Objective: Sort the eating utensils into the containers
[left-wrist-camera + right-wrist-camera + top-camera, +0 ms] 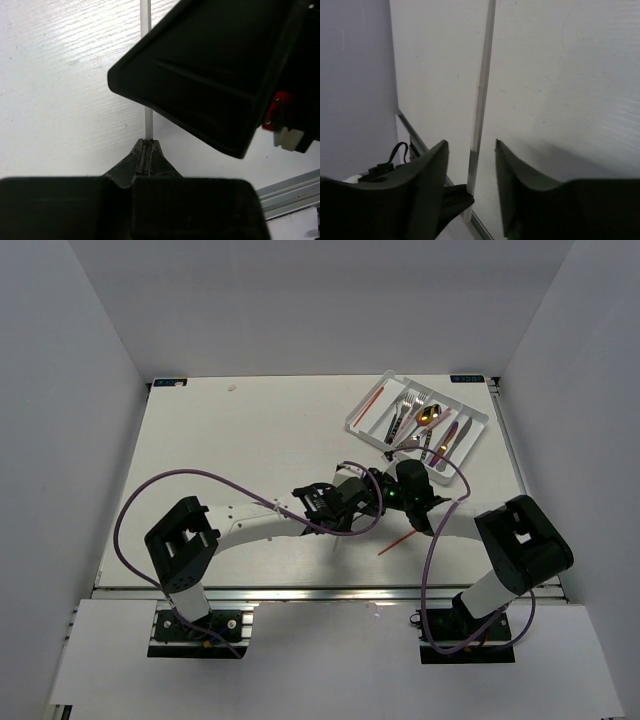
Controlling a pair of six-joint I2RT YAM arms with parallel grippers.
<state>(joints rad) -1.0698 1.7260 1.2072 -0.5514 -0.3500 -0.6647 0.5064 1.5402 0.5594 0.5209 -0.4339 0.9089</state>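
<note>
From above, my left claw (357, 504) sits mid-worktop. My right claw (386, 500) meets it tip to tip, and the tray (438, 396) lies farther out past them. A red chopstick (398, 542) lies on the worktop, on the near side of the left claw. The stick between the claws is too thin to make out here.

On the left wrist, my left claw is pinched shut on a pale chopstick (148, 122). Its long axis runs straight out from the tips, and a dark part, probably of my right claw, crosses over it.

On the right wrist, that stick runs lengthwise up through the gap of my right claw. The fingers (436, 167) stand apart on either side, touching it nowhere I can see. I judge the hand-over turns on this: the stick is already centred, so the right claw need only squeeze across its axis.
</note>
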